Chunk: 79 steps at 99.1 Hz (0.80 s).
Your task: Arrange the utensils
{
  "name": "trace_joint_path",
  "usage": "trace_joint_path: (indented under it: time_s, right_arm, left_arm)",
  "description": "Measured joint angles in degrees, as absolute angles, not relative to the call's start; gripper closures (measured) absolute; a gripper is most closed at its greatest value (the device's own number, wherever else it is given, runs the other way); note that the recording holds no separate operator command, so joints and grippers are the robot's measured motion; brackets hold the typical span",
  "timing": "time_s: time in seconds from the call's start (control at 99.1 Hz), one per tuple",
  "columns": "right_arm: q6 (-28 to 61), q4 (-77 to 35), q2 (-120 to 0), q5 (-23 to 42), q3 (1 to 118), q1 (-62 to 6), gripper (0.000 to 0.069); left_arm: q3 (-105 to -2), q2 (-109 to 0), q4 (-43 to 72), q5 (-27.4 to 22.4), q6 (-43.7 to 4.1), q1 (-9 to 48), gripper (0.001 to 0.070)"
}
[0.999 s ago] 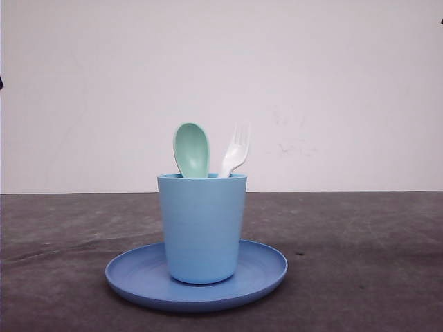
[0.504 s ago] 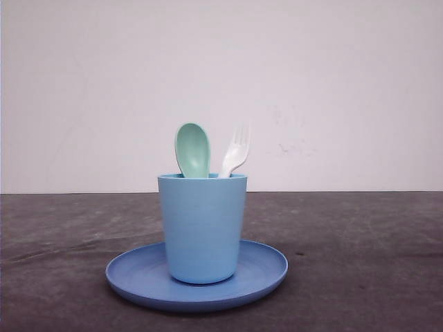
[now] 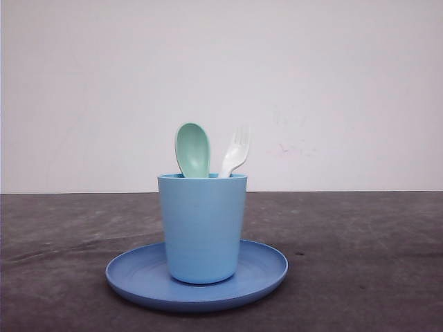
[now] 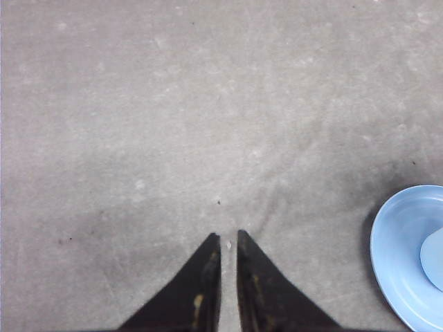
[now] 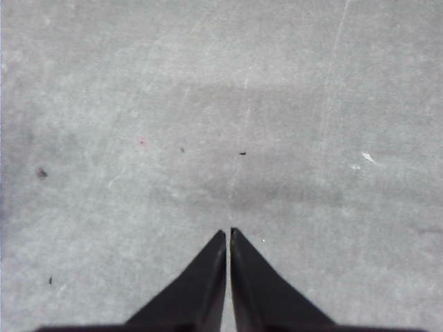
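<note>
In the front view the pale mint-green spoon (image 3: 192, 149) and the white fork (image 3: 236, 151) stand upright, heads up, in the light blue cup (image 3: 202, 228). The cup rests on the round blue plate (image 3: 263, 273); the handles are hidden inside it. My left gripper (image 4: 226, 238) hangs over bare table, shut with nothing between its fingers, and the plate's edge (image 4: 394, 263) lies off to one side of it. Over bare grey table my right gripper (image 5: 228, 234) is shut too, holding nothing.
The dark grey tabletop (image 3: 360, 263) spreads wide on both sides of the plate. A plain white wall (image 3: 332, 90) closes off the far edge of the table.
</note>
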State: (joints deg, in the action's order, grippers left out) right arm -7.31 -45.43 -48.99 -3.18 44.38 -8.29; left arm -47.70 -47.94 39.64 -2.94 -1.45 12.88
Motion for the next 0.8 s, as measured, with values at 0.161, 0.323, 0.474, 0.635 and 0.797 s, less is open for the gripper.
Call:
trace_joint_path:
  time_s: [0.161, 0.323, 0.474, 0.635, 0.797]
  right_arm:
    - [-7.33, -45.43, -48.99, -3.18, 44.38, -8.29, 0.0681]
    - [-7.33, -45.41, -48.99, -3.16, 44.38, -8.29, 0.0681]
    - [-7.33, -45.41, -48.99, -3.14, 44.38, -8.29, 0.0681]
    - [-7.33, -45.41, -48.99, -3.14, 44.38, -8.29, 0.0681]
    - [-7.33, -45.41, -48.99, -3.16, 44.38, -8.29, 0.0681]
  left_arm:
    - [-47.55, -46.28, 39.29, -1.43, 0.71, 11.57, 0.0694]
    - [-42.30, -37.60, 33.93, -1.37, 0.40, 6.85, 0.0694]
    - [-32.58, -27.64, 27.29, -1.39, -0.27, 4.64, 0.0694]
    - [-22.00, -14.76, 23.59, -1.39, -0.89, 2.96, 0.0694]
    - [-12.73, -4.69, 19.73, -1.39, -1.08, 2.11, 0.0694]
